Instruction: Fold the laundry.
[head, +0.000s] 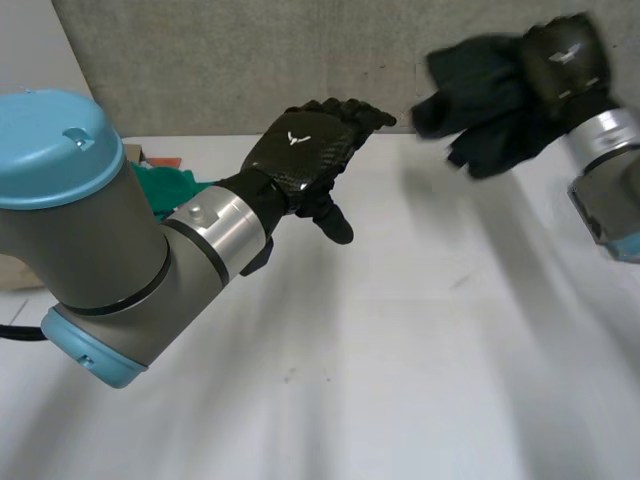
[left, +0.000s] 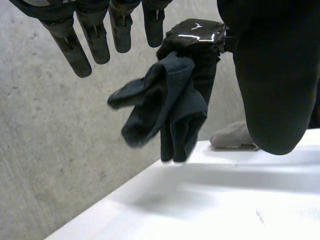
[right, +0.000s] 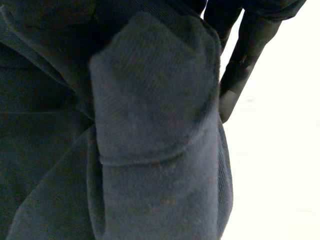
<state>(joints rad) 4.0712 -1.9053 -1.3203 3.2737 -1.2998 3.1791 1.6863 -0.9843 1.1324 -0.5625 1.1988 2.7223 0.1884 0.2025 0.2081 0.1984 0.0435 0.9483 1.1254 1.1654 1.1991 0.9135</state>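
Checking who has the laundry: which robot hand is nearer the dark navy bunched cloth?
Right. The right robot hand grips the dark navy bunched cloth, holding it above the white table. The left robot hand hangs open beside it, apart, fingers pointing towards it.

We see a dark cloth (head: 480, 95), navy and bunched into loose hanging folds, held in the air by the right hand (head: 565, 55) above the table (head: 400, 350). A crumpled green cloth (head: 175, 188) lies at the table's far left.
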